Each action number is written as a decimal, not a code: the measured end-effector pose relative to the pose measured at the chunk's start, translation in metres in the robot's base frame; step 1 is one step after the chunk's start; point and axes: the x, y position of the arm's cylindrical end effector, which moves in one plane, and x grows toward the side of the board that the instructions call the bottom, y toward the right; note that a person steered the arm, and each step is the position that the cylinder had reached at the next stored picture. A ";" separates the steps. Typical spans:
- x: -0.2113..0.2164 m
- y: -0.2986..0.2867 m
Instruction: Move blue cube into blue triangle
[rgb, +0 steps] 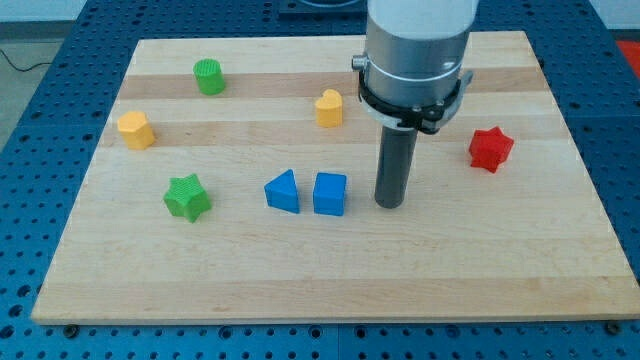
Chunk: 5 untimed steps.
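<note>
Wooden board (560, 250) lies on a blue pegboard table (30, 150). Arm housing (415, 50) fills the view's top centre-right; no jaws on this rig, just a dark rod (393, 165) w/ my tip (389, 205) down on the board, just right of the blue cube (329, 194), small gap between. Cube sits just beside the blue triangle (283, 191), to its right, near touching; can't tell if they meet. Green star (187, 196) further left. Red star (490, 148) at right. Yellow block (135, 130) at left, yellow heart (328, 108) top centre, green cylinder (208, 76) top left.
</note>
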 end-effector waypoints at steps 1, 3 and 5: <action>0.000 -0.038; 0.000 -0.084; -0.020 -0.093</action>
